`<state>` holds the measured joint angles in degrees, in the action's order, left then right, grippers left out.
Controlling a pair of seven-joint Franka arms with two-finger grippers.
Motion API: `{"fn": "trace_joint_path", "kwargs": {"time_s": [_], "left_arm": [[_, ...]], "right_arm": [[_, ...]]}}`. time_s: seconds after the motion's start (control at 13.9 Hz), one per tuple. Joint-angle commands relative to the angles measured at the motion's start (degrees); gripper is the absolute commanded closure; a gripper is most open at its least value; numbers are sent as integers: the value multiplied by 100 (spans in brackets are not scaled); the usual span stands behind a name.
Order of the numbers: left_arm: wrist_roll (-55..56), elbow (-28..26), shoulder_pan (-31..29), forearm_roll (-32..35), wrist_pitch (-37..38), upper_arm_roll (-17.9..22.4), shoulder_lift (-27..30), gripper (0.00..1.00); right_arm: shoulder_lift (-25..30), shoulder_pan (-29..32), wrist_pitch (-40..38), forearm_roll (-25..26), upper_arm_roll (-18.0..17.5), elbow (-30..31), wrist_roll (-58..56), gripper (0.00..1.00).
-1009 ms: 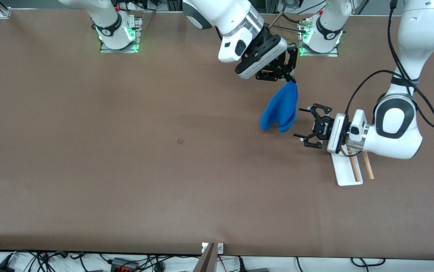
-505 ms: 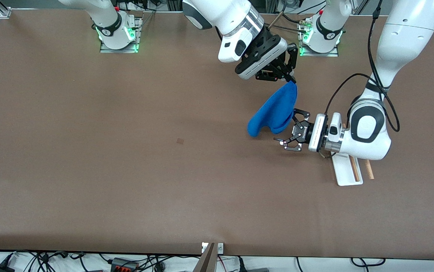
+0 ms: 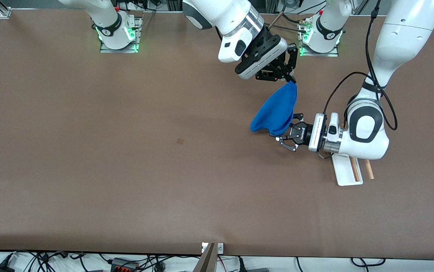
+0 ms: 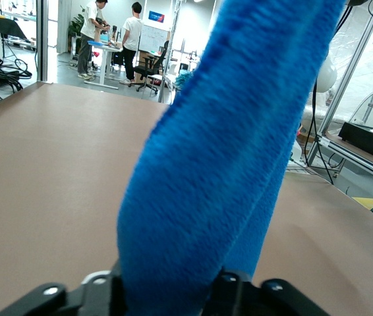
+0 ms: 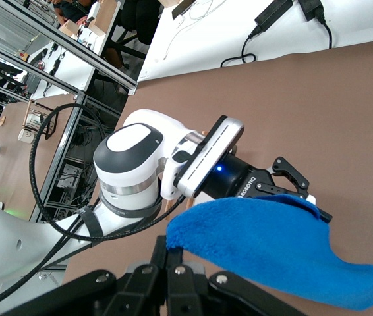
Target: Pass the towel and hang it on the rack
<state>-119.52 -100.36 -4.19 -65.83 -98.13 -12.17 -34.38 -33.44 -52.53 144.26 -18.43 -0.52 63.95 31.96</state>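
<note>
Overhead, the towel (image 3: 276, 113) hangs lengthwise from the right gripper (image 3: 291, 78) — pinched at its top corner — its low end between the left gripper's (image 3: 285, 138) spread fingers, beside the rack (image 3: 343, 174).

One towel (image 3: 275, 113), one rack (image 3: 345, 170) with seemingly two wooden rods, and two end effectors.

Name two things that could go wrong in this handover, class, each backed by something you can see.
1. The right gripper pinches only the towel's top corner; it might slip out early.
2. The left gripper straddles the hanging lower fold, apparently not yet clamped; closing now could catch just one layer, leaving it bunched for the rack.
</note>
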Motion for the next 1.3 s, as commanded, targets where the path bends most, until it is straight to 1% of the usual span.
{"fn": "trace_joint_path", "kwargs": {"time_s": [0.0, 0.14, 0.29, 0.36, 0.43, 0.5, 0.58, 0.72, 0.79, 0.86, 1.01, 1.08, 1.23], "left_arm": [[182, -1, 41, -150, -49, -5, -16, 100], [411, 77, 41, -88, -66, 12, 2, 100], [674, 279, 41, 34, -75, 47, 2, 100], [963, 297, 6, 296, -58, 65, 71, 100], [1323, 315, -46, 664, -58, 74, 194, 100], [1605, 367, -73, 955, -31, 83, 326, 100], [1895, 464, -134, 1271, 4, 91, 405, 100], [2457, 526, -257, 1930, 126, 91, 589, 100], [2878, 578, -319, 2316, 179, 109, 643, 100], [3256, 648, -450, 2607, 241, 100, 687, 100], [3803, 771, -713, 2978, 312, 118, 713, 100], [3962, 929, -871, 3223, 312, 118, 679, 100], [4182, 1097, -1136, 3855, 268, 135, 652, 100]], "right_arm": [[-75, -47, 23, -56, 61, -155, 65, 100], [-75, -56, 14, -47, 61, -146, 65, 100], [-66, -56, 14, -38, 61, -129, 56, 100], [-66, -56, 14, -38, 78, -129, 56, 84], [-57, -47, 6, -12, 96, -129, 13, 12], [-57, -12, -21, 145, 96, -111, -22, 0], [-49, -3, -56, 268, 96, -50, -5, 0], [56, 32, -73, 296, 122, 134, 4, 0], [83, 6, -152, 366, 261, 204, -5, 0], [118, -38, -388, 592, 454, 223, -23, 0], [189, 23, -1063, 1154, 588, 223, -31, 0], [241, 75, -1406, 1375, 675, 223, -40, 0], [320, 137, -2083, 1570, 929, 223, -58, 0]]}}
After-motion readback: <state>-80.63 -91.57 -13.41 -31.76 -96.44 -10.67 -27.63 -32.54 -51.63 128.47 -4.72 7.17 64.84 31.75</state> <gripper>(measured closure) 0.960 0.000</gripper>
